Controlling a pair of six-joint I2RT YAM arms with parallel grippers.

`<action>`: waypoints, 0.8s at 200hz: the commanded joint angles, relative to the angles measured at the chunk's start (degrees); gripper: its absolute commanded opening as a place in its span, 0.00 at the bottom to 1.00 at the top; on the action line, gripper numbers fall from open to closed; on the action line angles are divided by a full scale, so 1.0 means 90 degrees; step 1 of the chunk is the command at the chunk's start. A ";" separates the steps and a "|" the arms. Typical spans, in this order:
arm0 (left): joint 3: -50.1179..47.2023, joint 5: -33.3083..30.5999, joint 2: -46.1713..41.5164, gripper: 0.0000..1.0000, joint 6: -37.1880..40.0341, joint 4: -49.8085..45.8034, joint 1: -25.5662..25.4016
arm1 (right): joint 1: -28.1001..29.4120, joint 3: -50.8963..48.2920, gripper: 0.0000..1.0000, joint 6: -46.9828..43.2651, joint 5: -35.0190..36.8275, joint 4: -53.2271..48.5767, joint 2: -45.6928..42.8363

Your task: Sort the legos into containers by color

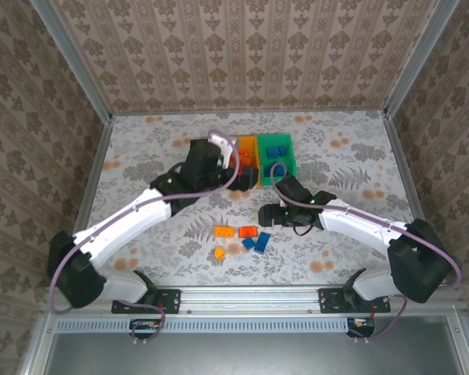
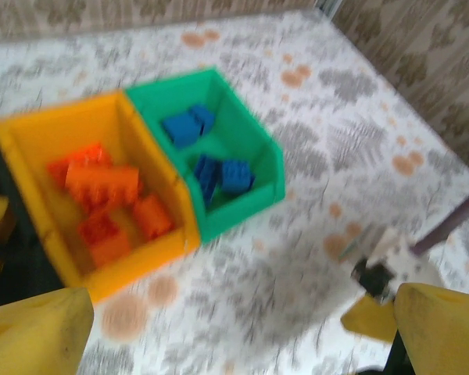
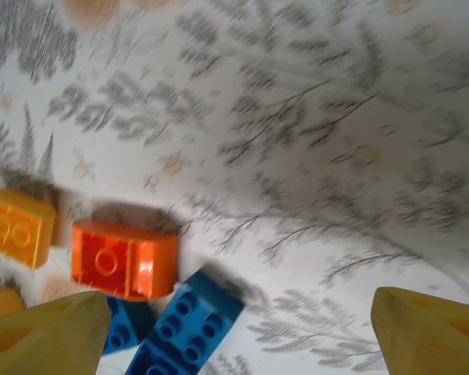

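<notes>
Left gripper (image 2: 238, 312): fingers spread wide, nothing between them. It hangs over the near-left end of the bin row.

- The black bin (image 2: 23, 266) is under its left finger. Something yellow sits at that bin's edge, too blurred to count.
- Ahead of the fingers, the yellow-orange bin (image 2: 62, 119) holds a pile of red-orange bricks (image 2: 102, 183).
- Right of that, the green bin (image 2: 250, 207) holds the sorted blue bricks (image 2: 223, 176), four or so.

Right gripper (image 3: 241, 312): also spread, empty, low over the table. The unsorted cluster (image 1: 242, 238) lies just to its left, off-centre from the gap between the fingers.

- From the top I count five loose bricks.
- Furthest from the gripper is a yellow brick (image 3: 16, 226).
- Next to it is a red-orange brick (image 3: 125, 258).
- Two blue bricks (image 3: 187, 324) touch each other just beside the left finger (image 3: 47, 336).
- A second yellow one (image 1: 219, 251) sits nearer the bases.

Progress: most of the sorting looks done, and the colours in the two visible bins are consistent. My read is five picks remain. The blue pair is closest to the right gripper, but it needs to shift left to centre on them.
</notes>
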 commanded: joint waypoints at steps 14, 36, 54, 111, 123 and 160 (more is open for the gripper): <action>-0.1393 -0.0725 -0.1178 1.00 -0.0597 -0.0306 -0.0120 | 0.0418 0.0139 0.88 -0.0169 0.0037 -0.0405 0.0427; -0.2021 -0.0939 -0.1800 1.00 -0.0923 -0.0469 -0.0113 | 0.0519 0.0130 0.86 -0.0106 0.0336 -0.0470 0.0584; -0.2310 -0.1042 -0.2158 1.00 -0.1065 -0.0579 -0.0111 | 0.0570 0.0135 0.84 -0.0099 0.0397 -0.0399 0.0697; -0.2463 -0.1151 -0.2367 1.00 -0.1106 -0.0756 -0.0075 | 0.0652 0.0247 0.77 -0.0016 0.1088 -0.1016 0.1098; -0.2474 -0.1149 -0.2377 1.00 -0.1105 -0.0753 -0.0060 | 0.0637 0.0194 0.75 0.0070 0.1370 -0.1195 0.1028; -0.2480 -0.1156 -0.2406 1.00 -0.1067 -0.0766 -0.0056 | 0.0297 -0.0108 0.72 0.0203 0.1803 -0.1579 0.0580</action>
